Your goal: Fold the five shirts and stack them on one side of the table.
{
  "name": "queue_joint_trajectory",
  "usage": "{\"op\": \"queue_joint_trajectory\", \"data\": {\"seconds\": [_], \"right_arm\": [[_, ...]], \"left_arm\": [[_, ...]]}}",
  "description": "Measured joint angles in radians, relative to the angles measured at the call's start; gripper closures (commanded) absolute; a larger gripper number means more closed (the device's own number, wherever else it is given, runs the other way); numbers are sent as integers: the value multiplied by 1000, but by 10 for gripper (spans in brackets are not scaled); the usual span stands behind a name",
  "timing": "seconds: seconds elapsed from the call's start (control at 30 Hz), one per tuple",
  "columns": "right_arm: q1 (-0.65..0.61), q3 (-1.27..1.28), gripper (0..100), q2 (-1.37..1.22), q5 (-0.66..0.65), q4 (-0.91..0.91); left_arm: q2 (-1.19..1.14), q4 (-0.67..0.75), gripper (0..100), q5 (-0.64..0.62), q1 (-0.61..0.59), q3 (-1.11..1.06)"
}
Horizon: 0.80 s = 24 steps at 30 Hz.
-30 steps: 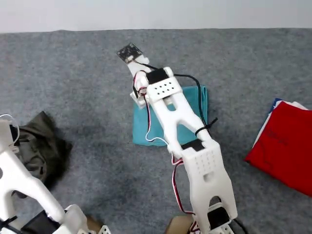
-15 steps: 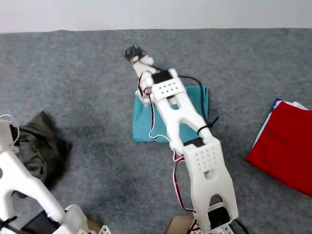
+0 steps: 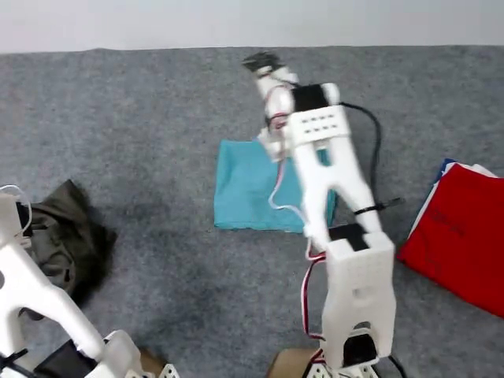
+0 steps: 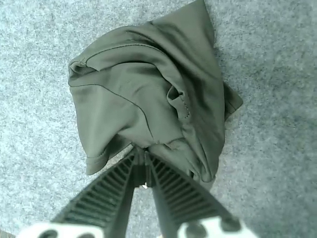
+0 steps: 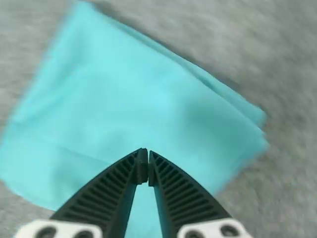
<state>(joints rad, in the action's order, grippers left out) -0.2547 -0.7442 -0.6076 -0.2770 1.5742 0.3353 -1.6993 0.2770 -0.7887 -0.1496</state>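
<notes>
My left gripper (image 4: 144, 157) is shut and empty above the olive shirt (image 4: 148, 94), its two ribbed fingers meeting at the tips with the cloth lying below them. That shirt lies crumpled and unfolded on the grey table (image 3: 142, 110), and in the high view it sits at the left side (image 3: 69, 236), just beside my left arm (image 3: 31, 291). My right gripper (image 5: 142, 166) is closed too, tips touching with nothing between them, and it hangs over the teal shirt (image 5: 129, 104). The teal shirt is folded into a neat rectangle and lies flat near the middle of the table (image 3: 244, 189), with my right arm (image 3: 331, 181) stretched across its far right part. Well apart from it, at the right edge of the table, the red shirt (image 3: 461, 232) lies folded on top of a pile, with blue and white cloth edges (image 3: 446, 168) peeking out from under its far corner.
</notes>
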Motion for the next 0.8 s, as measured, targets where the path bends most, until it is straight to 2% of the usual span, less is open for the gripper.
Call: {"op": "queue_joint_trajectory", "data": {"seconds": [0.2,0.4,0.57,0.8], "right_arm": [[55,0,965,0,0,32],[83,0,813,0,77,15],[91,0,825,0,133,-18],[103,0,824,0,141,-32]], "left_arm": [[0,0,994,0,0,0],[0,0,994,0,0,0],[0,0,994,0,0,0],[0,0,994,0,0,0]]}}
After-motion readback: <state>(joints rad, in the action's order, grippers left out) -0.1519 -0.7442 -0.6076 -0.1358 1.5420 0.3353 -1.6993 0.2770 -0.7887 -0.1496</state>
